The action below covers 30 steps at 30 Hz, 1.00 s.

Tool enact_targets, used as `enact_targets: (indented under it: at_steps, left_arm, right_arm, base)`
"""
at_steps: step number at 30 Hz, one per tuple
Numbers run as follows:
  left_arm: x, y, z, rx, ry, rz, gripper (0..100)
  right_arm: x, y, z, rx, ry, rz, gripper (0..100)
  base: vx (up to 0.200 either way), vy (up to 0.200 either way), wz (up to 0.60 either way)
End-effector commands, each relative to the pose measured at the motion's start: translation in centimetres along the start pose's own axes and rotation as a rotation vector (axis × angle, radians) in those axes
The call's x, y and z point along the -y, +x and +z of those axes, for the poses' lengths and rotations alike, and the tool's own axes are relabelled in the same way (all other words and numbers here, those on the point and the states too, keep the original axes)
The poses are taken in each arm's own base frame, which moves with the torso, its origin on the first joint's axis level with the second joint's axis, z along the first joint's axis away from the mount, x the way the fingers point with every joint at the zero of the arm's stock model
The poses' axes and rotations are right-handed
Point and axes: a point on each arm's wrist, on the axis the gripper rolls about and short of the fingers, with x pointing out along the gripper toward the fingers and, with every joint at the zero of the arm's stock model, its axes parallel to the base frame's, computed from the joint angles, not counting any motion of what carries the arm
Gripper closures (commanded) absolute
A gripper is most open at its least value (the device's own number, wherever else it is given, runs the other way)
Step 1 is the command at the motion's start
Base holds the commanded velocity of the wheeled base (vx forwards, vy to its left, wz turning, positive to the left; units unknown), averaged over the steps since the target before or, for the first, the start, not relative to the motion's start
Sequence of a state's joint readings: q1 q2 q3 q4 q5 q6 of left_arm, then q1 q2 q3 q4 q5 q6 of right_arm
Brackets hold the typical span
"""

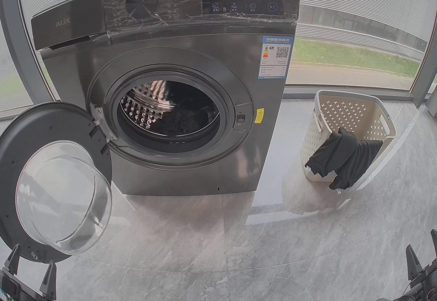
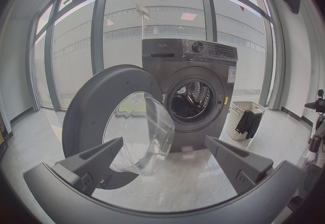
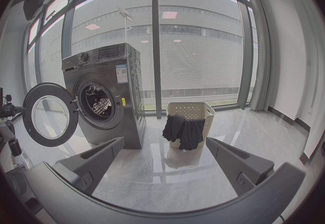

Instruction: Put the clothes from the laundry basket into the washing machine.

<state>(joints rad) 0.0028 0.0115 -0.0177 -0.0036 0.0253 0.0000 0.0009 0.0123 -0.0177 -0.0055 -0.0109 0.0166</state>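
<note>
A grey front-loading washing machine (image 1: 182,65) (image 2: 189,65) (image 3: 101,75) stands by the windows with its round door (image 1: 50,183) (image 2: 111,119) (image 3: 49,114) swung wide open. Dark clothing (image 1: 182,120) lies inside the drum. To the machine's right a white laundry basket (image 1: 359,115) (image 2: 242,109) (image 3: 193,111) sits on the floor, with a black garment (image 1: 346,158) (image 2: 248,122) (image 3: 182,130) draped over its front rim. My left gripper (image 1: 29,268) (image 2: 164,145) is open and low at the near left, by the door. My right gripper (image 1: 423,249) (image 3: 164,145) is open at the near right, well back from the basket.
Pale polished stone floor (image 1: 227,242) spreads between me and the machine. Tall windows (image 1: 364,20) run behind the machine and basket. The open door juts out over the floor at the left.
</note>
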Motion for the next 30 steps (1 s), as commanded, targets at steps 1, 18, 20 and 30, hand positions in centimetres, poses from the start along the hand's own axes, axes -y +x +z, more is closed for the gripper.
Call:
enact_targets:
  at_steps: [1, 18, 20, 30]
  left_arm:
    - [0.0, 0.04, -0.51, -0.005, -0.001, 0.001, 0]
    - [0.0, 0.04, -0.51, -0.005, -0.004, 0.003, 0]
    - [0.0, 0.04, -0.51, -0.005, -0.004, 0.003, 0]
    - [0.0, 0.03, -0.46, -0.004, -0.02, 0.003, 0]
  right_arm:
    - [0.01, 0.03, -0.51, -0.005, 0.0, 0.001, 0]
    - [0.01, 0.03, -0.51, -0.005, 0.0, 0.001, 0]
    - [0.01, 0.03, -0.51, -0.005, 0.0, 0.001, 0]
    - [0.01, 0.03, -0.51, -0.005, 0.0, 0.001, 0]
  base:
    - [0.0, -0.2, 0.0]
    - [0.0, -0.2, 0.0]
    - [0.0, -0.1, 0.0]
    - [0.0, -0.04, 0.0]
